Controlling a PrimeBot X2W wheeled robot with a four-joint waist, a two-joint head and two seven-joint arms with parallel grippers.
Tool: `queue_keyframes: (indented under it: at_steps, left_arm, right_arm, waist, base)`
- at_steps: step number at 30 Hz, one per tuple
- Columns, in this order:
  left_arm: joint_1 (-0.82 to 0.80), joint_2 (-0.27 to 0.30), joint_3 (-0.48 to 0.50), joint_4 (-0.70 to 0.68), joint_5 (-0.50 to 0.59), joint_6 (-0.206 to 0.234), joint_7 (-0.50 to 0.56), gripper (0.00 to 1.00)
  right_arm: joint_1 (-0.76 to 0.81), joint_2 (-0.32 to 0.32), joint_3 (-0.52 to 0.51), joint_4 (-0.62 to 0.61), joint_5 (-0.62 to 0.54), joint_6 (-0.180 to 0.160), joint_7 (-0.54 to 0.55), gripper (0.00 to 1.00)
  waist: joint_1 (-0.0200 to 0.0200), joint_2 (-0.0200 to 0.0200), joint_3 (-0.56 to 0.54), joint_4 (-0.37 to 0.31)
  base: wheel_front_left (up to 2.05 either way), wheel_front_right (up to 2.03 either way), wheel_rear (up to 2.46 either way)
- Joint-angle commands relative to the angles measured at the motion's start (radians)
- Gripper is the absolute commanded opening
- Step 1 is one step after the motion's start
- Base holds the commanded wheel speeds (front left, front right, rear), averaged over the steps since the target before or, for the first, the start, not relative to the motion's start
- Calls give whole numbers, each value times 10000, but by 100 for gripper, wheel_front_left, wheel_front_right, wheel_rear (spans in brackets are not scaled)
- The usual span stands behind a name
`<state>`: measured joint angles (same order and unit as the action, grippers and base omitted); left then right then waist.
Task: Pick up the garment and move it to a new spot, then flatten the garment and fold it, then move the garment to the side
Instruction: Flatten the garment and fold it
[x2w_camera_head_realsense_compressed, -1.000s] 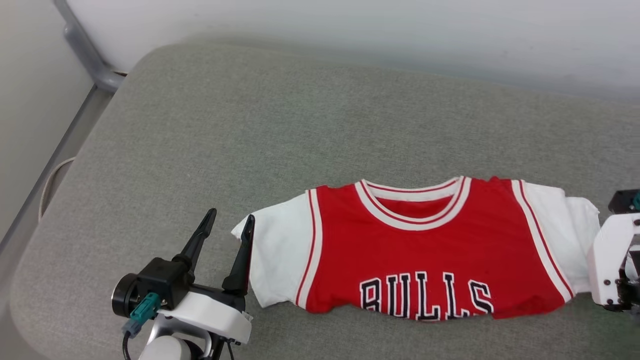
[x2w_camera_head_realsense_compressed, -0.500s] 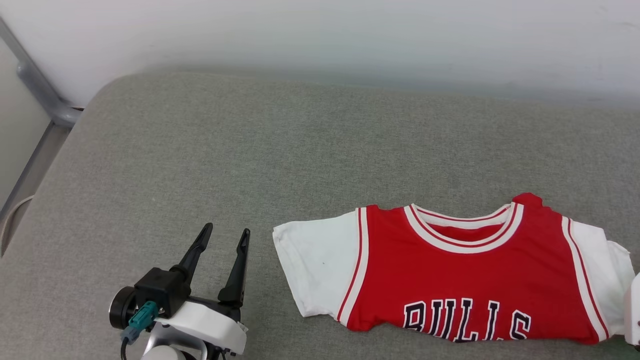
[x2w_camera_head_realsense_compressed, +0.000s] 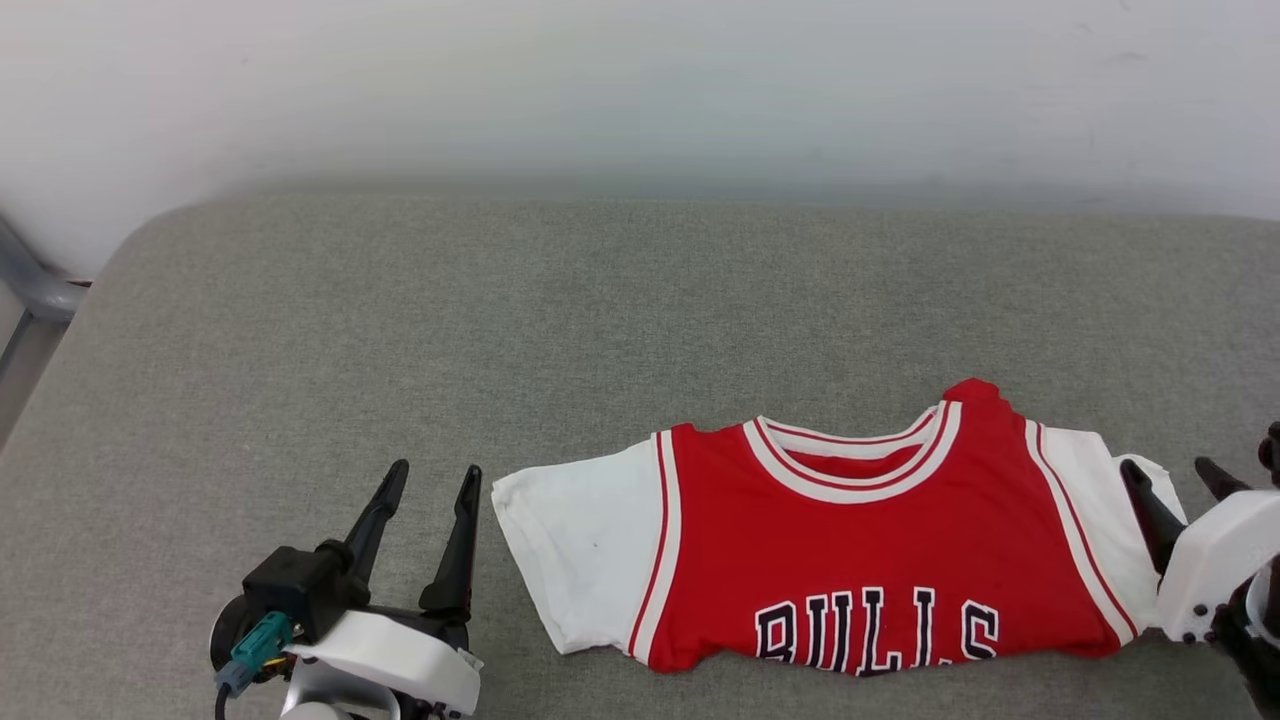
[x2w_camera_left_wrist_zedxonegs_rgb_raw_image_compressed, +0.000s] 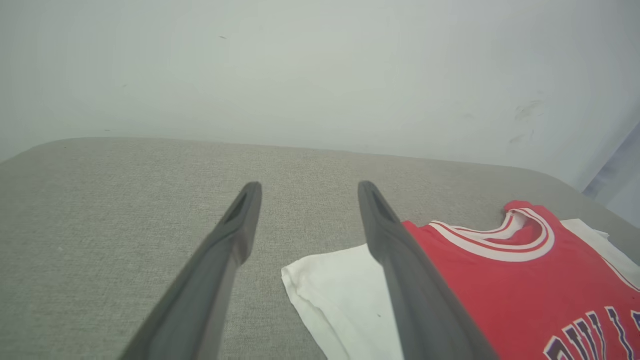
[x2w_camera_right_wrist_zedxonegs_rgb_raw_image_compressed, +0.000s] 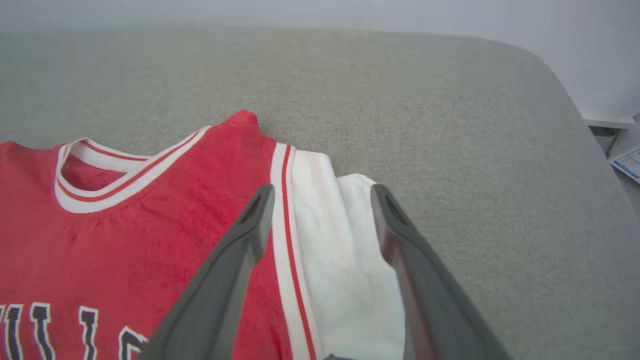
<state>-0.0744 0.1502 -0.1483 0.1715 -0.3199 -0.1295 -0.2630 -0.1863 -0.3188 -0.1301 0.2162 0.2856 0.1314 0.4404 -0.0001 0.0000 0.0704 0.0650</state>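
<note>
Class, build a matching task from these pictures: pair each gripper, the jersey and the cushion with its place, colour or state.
Column one:
1 left gripper
2 right gripper
3 jersey
4 cushion

Column two:
A grey, bearing the jersey
B open, fingers over a white sleeve
C red with white sleeves, lying on the cushion
D open, beside the other sleeve, over bare cushion

Pairs: 1-D, 2-B, 3-C, 4-A

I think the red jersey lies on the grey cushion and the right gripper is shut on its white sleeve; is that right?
Not quite: the right gripper is open, its fingers spread over the white sleeve, as the right wrist view shows. The red jersey does lie on the grey cushion.
</note>
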Motion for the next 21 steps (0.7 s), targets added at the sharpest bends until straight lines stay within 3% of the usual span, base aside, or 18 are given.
queue_keyframes:
  at_steps: [1,7,11,16,21]
  left_arm:
    - [135,21,3,47,-143,-14,-26,100]
    - [285,135,-197,222,-665,-5,107,100]
    - [137,314,-358,-70,-909,-7,643,100]
    - [-284,819,-585,-641,-1076,135,2901,100]
    - [-851,1259,-713,-1124,-1067,693,5471,100]
  right_arm:
    - [350,154,96,-342,177,-12,-659,100]
    - [1055,732,245,-1224,183,-12,-2790,100]
    - [1291,1096,216,-1591,129,-12,-3572,100]
    - [1397,1223,18,-2085,50,-11,-3890,100]
    - [1371,1367,-68,-2416,-11,-12,-3900,100]
  waist:
    - [1,0,-61,-75]
    - [1,0,-57,-269]
    - [1,0,119,-448]
    - [1,0,507,-629]
    - [1,0,983,-814]
  base:
    - [0,0,0]
    - [0,0,0]
    - [0,0,0]
    - [0,0,0]
    - [0,0,0]
